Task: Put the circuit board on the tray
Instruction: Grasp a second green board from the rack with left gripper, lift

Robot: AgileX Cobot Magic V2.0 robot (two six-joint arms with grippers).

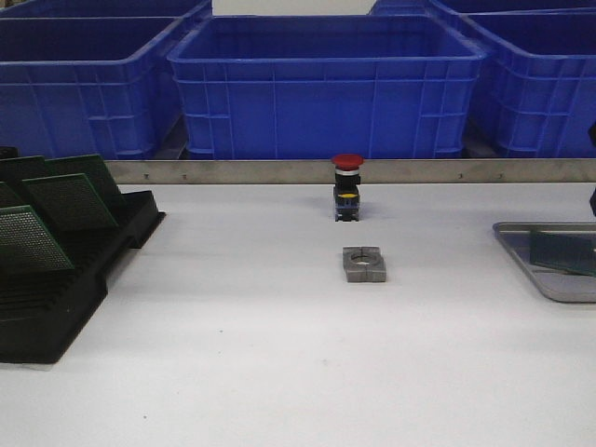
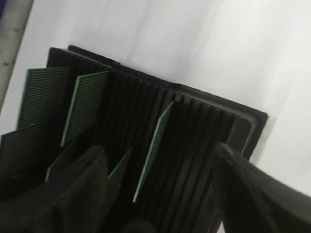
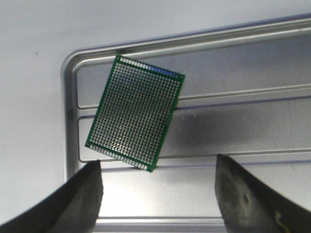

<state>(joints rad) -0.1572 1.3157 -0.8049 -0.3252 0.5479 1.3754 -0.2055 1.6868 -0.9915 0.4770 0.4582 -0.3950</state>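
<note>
Right gripper (image 3: pixel 158 194) hangs released over the tray (image 3: pixel 70 121) at the bench's right edge, where one circuit board (image 3: pixel 135 113) already lies flat and askew. Left gripper (image 2: pixel 158 194) hovers spread — holding nothing — over the black rack (image 2: pixel 194 121) at the left edge (more boards stand in its slots). Each board looks thin, light and stiff — best pinched by its edges.

Between the right jaws lies the tray (image 3: pixel 204 128), brushed silver-grey metal with a dull sheen and long pressed ridges, and on it the circuit board (image 3: pixel 135 113), glossy green laminate dotted all over with tiny metal-ringed holes. Below the left jaws, the rack (image 2: pixel 194 126) is matt black ribbed plastic; the surface (image 1: pixel 242 354) looks smooth, matt white
</note>
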